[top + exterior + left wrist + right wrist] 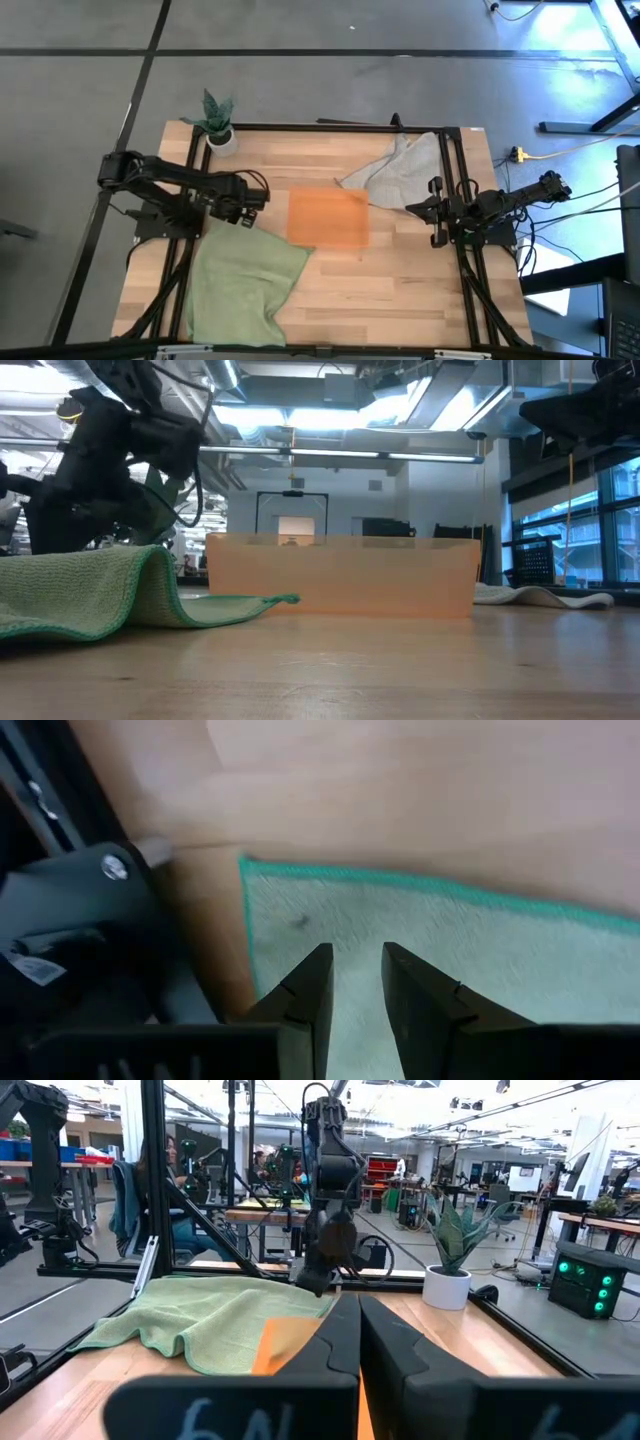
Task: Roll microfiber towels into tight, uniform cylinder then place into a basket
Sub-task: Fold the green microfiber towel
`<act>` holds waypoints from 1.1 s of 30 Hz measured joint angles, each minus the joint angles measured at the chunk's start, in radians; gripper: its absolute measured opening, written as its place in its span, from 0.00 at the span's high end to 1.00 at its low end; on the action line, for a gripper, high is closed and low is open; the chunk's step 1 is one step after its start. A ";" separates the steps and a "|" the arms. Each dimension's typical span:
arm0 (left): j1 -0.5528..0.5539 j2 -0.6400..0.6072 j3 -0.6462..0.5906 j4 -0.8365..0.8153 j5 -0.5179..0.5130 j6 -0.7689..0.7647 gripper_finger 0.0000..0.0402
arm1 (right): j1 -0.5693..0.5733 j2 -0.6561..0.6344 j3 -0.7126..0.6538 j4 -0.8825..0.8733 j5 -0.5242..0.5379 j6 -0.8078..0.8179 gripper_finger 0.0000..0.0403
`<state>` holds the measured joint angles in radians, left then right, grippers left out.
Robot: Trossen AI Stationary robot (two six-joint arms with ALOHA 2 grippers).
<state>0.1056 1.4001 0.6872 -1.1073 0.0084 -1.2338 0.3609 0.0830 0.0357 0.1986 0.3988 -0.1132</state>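
A green microfiber towel [240, 285] lies rumpled on the table's near left, with a raised hump [150, 560] showing in the low view. My left gripper [355, 970] is open and points down over the towel near its far left corner [248, 868], with nothing between its fingers. A grey towel [395, 170] lies crumpled at the far right. The translucent orange basket [328, 217] sits on the table's middle with nothing in it. My right gripper [437, 210] waits shut at the right edge, level, pointing toward the basket.
A small white pot with a plant [220, 130] stands at the far left corner. Black frame rails [330, 127] run along the table's far edge and both sides. Bare wood [400, 290] lies near the front, right of the green towel.
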 joint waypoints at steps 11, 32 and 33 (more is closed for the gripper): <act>0.070 0.068 0.000 0.032 -0.037 0.055 0.80 | 0.000 0.000 0.000 0.000 0.000 0.001 0.99; 0.092 0.135 0.002 0.116 -0.072 0.121 0.80 | 0.000 0.000 0.000 0.000 0.044 0.000 0.99; 0.100 0.135 0.001 0.116 -0.087 0.121 0.80 | 0.000 0.000 0.000 0.000 0.045 0.000 0.99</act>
<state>0.2061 1.5352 0.6884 -0.9913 -0.0783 -1.1126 0.3607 0.0826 0.0357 0.1986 0.4442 -0.1127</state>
